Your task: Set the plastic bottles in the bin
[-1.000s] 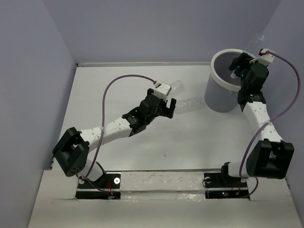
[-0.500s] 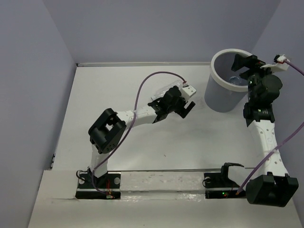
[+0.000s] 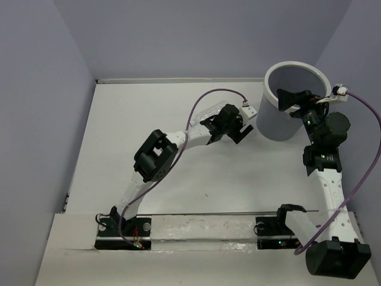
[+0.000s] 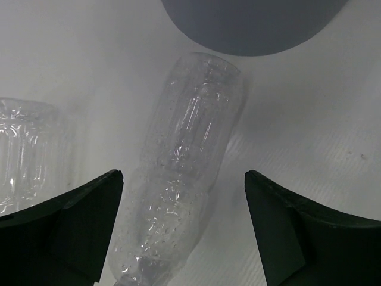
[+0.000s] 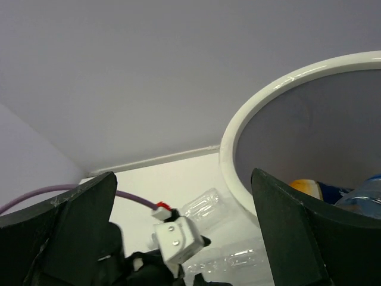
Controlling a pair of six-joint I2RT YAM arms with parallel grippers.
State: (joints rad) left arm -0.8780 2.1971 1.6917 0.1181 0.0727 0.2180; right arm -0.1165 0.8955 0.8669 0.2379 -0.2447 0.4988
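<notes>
Overall light: bright, even and diffuse, from overhead; the walls take a faint lavender cast.
Shadows: soft and pale on the table (image 3: 178, 161) under the arms; the deepest shade lies inside the bin (image 3: 271, 122).
Glare: a thin white streak runs along the bin's rim in the right wrist view; the table is a dull grey in the left wrist view.
Clear bottle (image 4: 190, 143): pale, low in contrast against the white top, its ribs slightly soft.
Left gripper (image 4: 183, 176): near-black in its own view, no surface detail, edges crisp.
Top view: sharp throughout; the walls lean outward toward the corners.
</notes>
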